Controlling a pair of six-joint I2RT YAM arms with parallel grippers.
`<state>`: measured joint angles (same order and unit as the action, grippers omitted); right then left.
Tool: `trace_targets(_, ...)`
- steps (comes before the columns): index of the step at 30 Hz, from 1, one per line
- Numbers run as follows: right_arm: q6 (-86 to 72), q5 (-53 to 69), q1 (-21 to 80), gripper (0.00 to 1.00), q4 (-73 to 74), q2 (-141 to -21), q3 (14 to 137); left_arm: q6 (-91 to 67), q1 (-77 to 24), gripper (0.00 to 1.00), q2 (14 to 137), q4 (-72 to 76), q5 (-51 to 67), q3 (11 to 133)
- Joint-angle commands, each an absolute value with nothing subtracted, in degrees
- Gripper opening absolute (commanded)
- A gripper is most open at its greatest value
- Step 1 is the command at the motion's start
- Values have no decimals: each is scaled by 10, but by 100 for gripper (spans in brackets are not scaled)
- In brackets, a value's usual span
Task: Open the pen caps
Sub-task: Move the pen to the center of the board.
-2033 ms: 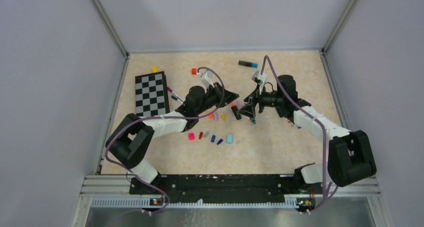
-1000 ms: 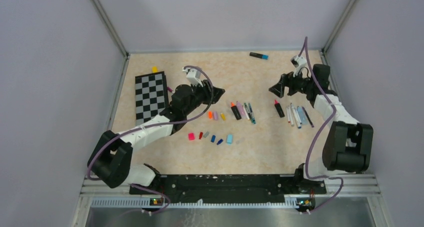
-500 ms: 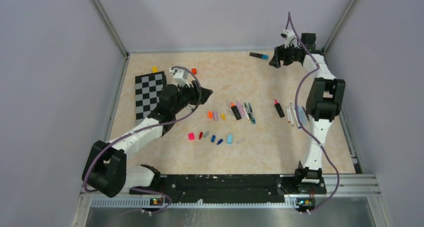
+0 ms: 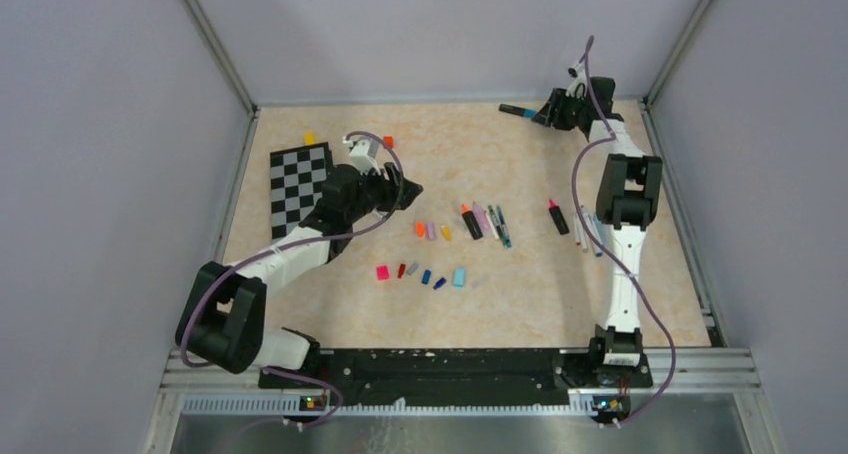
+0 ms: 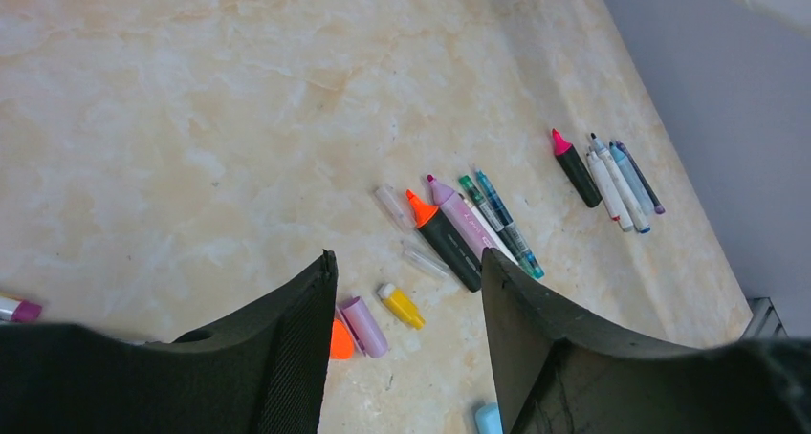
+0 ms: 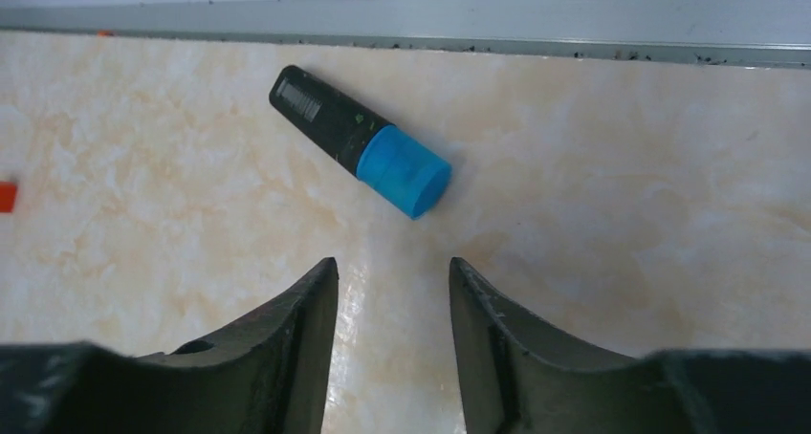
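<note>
Over at the far right corner of the counter, the right pincer hangs with its jaws parted wide and nothing between them. It is just short of a black marker that lies flat near the far edge, its blue cap on and pointing toward the pincer. The left pincer is likewise spread wide and empty, poised above the counter left of centre, beside the checkerboard that sits along the left edge. Ahead of it a cluster of uncapped pens lies side by side in the centre, an orange-tipped black one among them, and a second bunch lies nearer the right edge. Toward the near edge from the centre there are loose caps in a rough row, and a yellow cap lies just beside the central pens with a purple one and an orange one next to it.
</note>
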<state>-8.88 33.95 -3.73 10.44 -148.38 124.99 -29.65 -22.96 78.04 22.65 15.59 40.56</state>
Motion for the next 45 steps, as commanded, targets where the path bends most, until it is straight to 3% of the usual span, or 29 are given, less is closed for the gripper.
trace_targets(1, -219, 319, -33, 39, -8, -1494, 1286, -296, -223, 62, 804, 246, 180, 444)
trace_targets(5, -274, 326, -33, 15, -51, -1505, 1291, -298, -222, 64, 817, 243, 189, 453)
trace_targets(10, -336, 293, -31, 9, -87, -1530, 1299, -300, -221, 65, 824, 243, 196, 459)
trace_targets(16, -413, 198, -18, 4, -81, -1564, 1334, -303, -219, 67, 831, 244, 201, 461)
trace_targets(24, -433, 175, -8, 4, -95, -1598, 1371, -302, -216, 69, 836, 237, 204, 466)
trace_targets(45, -436, 394, -8, 5, -132, -1591, 1301, -303, -214, 72, 813, 227, 211, 453)
